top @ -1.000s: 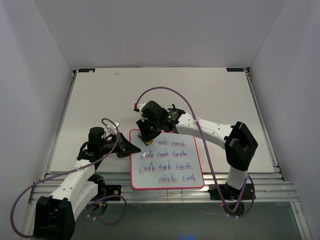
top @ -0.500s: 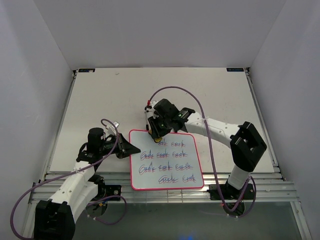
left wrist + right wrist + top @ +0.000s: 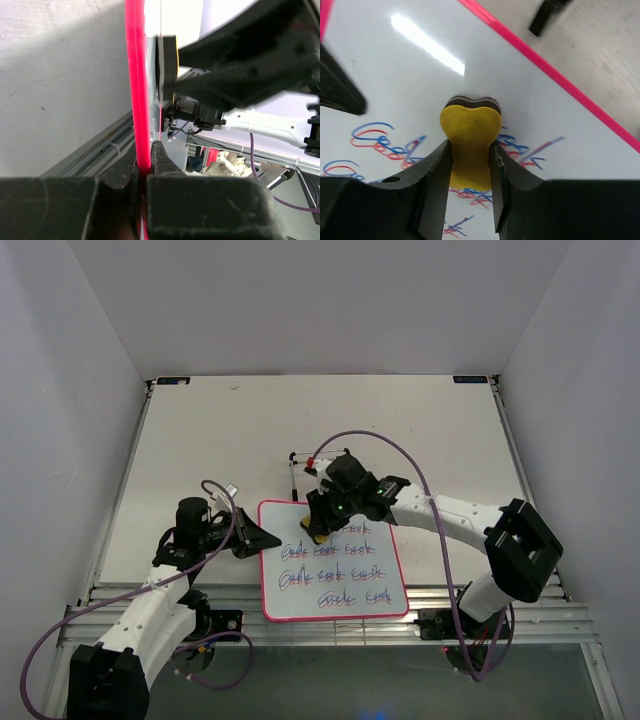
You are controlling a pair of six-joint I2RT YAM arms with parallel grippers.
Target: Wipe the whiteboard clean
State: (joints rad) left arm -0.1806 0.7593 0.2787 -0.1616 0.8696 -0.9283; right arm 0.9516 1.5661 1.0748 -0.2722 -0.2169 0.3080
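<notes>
The whiteboard (image 3: 290, 592), white with a thin pink frame and rows of blue-red scribbles, lies at the table's near edge. My left gripper (image 3: 258, 538) is shut on its left frame edge; in the left wrist view the pink frame (image 3: 135, 90) runs between the closed jaws of that gripper (image 3: 145, 161). My right gripper (image 3: 322, 531) is shut on a yellow eraser (image 3: 321, 537) pressed onto the top row of writing. In the right wrist view the eraser (image 3: 470, 127) bulges between the right gripper's (image 3: 470, 167) fingers, over the scribbled whiteboard (image 3: 410, 75).
A black wire stand (image 3: 292, 471) stands just behind the board's top edge, beside the right wrist. The table's metal rail (image 3: 330, 625) runs along the near side, right under the board. White walls close in left, right and back.
The right arm has carried the eraser rightward and nearer, from the board's top left corner onto the top row. The wire stand now shows. The left gripper has stayed put.
</notes>
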